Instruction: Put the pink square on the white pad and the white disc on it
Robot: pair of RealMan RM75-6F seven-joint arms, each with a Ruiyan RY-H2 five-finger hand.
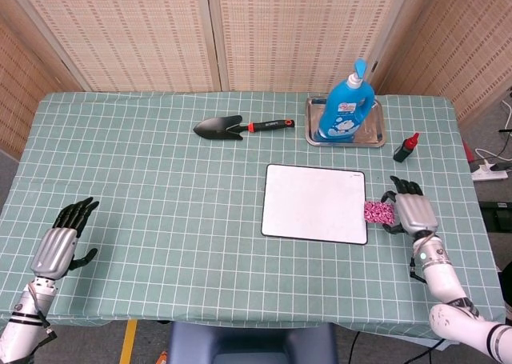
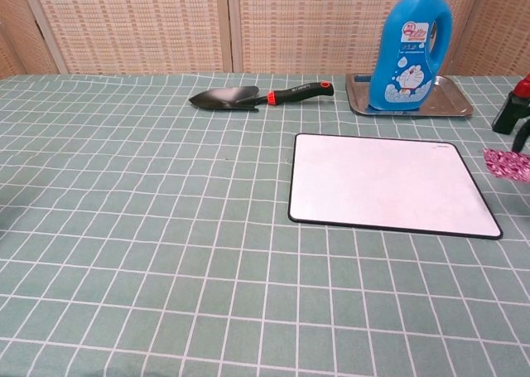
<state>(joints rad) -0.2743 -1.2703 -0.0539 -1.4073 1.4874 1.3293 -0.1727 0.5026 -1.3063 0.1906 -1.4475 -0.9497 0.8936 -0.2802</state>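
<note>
So your left hand (image 1: 58, 248) hovers open over the counter (image 1: 160, 188), holding nothing. Your right hand (image 1: 412, 214) pinches the pink square (image 1: 378, 213) just off the white pad's (image 1: 314, 202) right edge. Further back, trowel (image 1: 240, 127) and detergent bottle (image 1: 346, 104).

White disc hidden beneath right hand (image 1: 412, 213)

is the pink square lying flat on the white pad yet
No, the right hand holds the pink square beside the right edge of the white pad, not on it.
</note>
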